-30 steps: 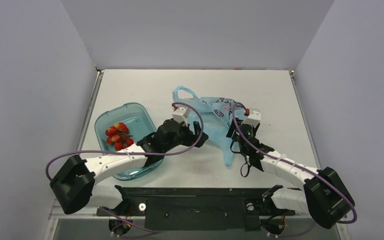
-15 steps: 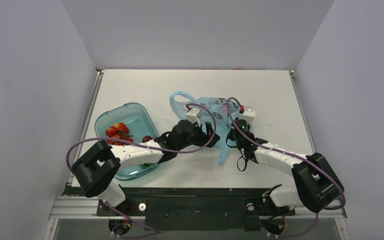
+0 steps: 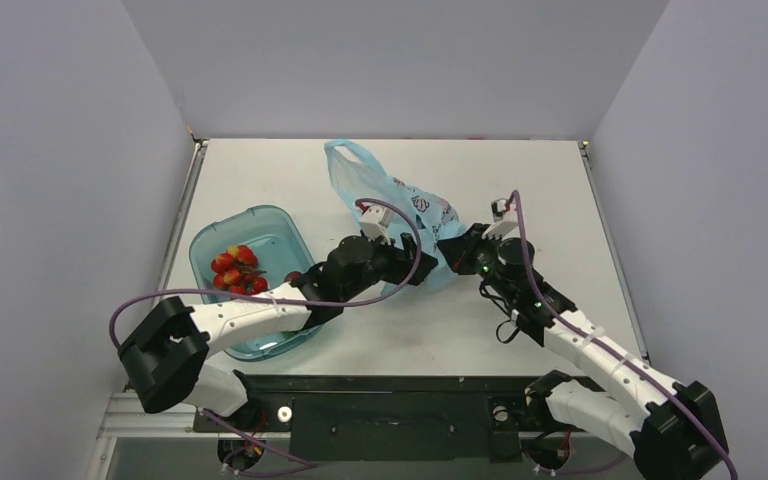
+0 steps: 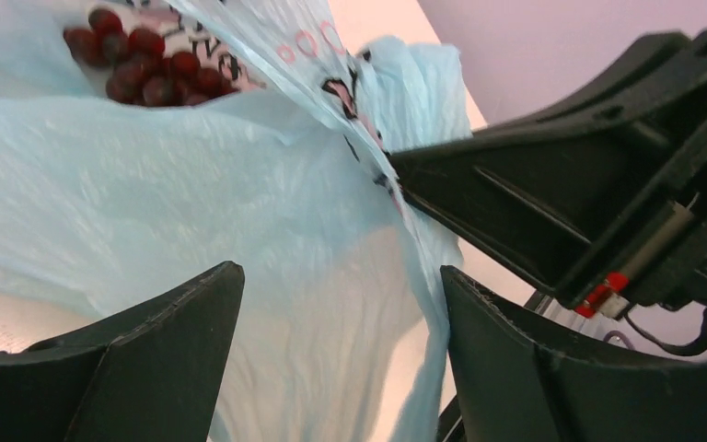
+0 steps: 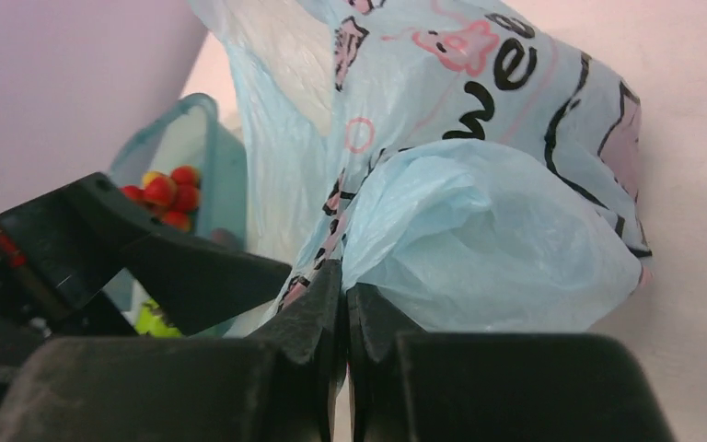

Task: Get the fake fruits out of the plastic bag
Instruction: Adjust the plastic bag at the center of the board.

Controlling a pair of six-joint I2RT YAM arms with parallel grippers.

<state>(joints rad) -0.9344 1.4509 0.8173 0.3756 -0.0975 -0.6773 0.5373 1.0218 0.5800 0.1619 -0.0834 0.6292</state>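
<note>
The plastic bag (image 3: pixel 400 205) is pinched mid-table by the closed right gripper (image 5: pixel 342 304), near the teal tray (image 3: pixel 270 215) where the red berry cluster (image 3: pixel 235 268) is kept. The left gripper (image 4: pixel 336 276) is spread wide, and the grape bunch (image 4: pixel 138 64) is enclosed by the bag's film.

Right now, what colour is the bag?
The bag is light blue with pink and black prints; right wrist view.

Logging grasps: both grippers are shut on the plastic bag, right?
No: only the right gripper is shut on the plastic bag. The left gripper is open, jaws wide apart, as the left wrist view shows.
</note>
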